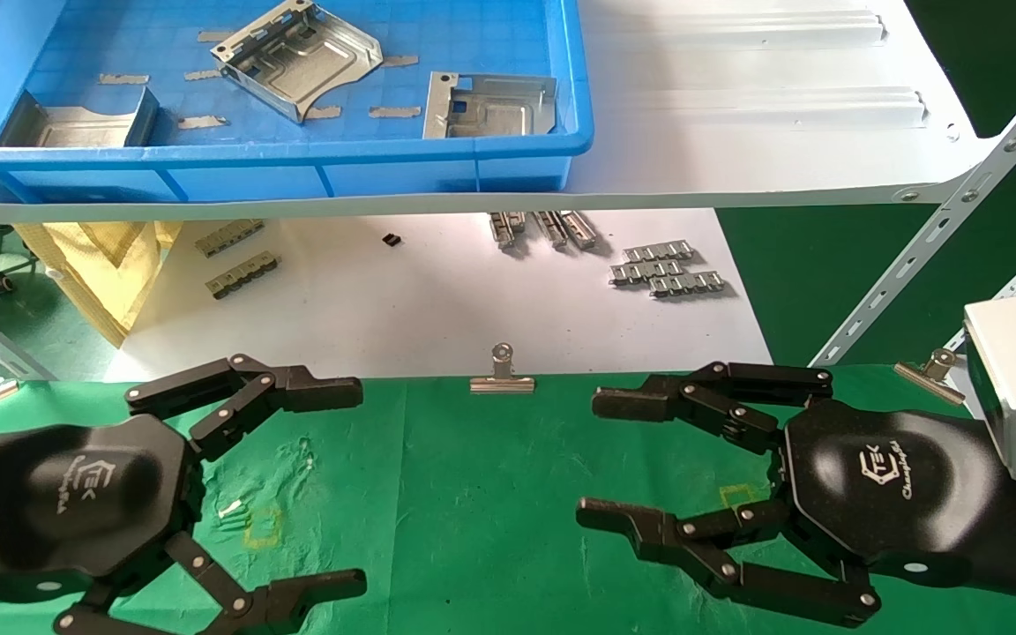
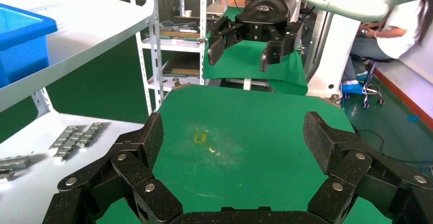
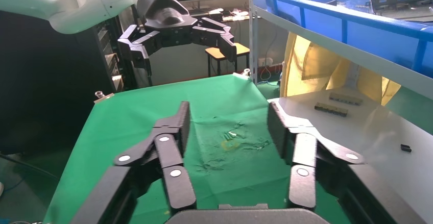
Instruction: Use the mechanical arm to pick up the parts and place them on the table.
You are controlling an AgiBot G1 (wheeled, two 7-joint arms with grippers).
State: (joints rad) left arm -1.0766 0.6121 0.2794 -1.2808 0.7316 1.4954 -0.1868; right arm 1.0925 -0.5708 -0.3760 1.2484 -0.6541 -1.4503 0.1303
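Three silver sheet-metal parts lie in the blue tray [image 1: 384,163] on the upper shelf: one in the middle [image 1: 301,57], one at the right [image 1: 490,106], one at the left [image 1: 76,123]. My left gripper [image 1: 345,489] hovers open and empty over the left of the green table [image 1: 473,494]. My right gripper [image 1: 601,459] hovers open and empty over the right side, facing the left one. Each wrist view shows its own spread fingers over bare green cloth: the left gripper [image 2: 235,137] and the right gripper [image 3: 227,124]. Both are well below and in front of the tray.
The white shelf board [image 1: 737,106] carries the tray. A lower white board holds grey toothed strips [image 1: 667,269]. Binder clips [image 1: 502,375] [image 1: 931,370] pin the cloth's far edge. Slanted shelf struts [image 1: 940,238] stand at the right. A yellow bag [image 1: 111,265] hangs at the left.
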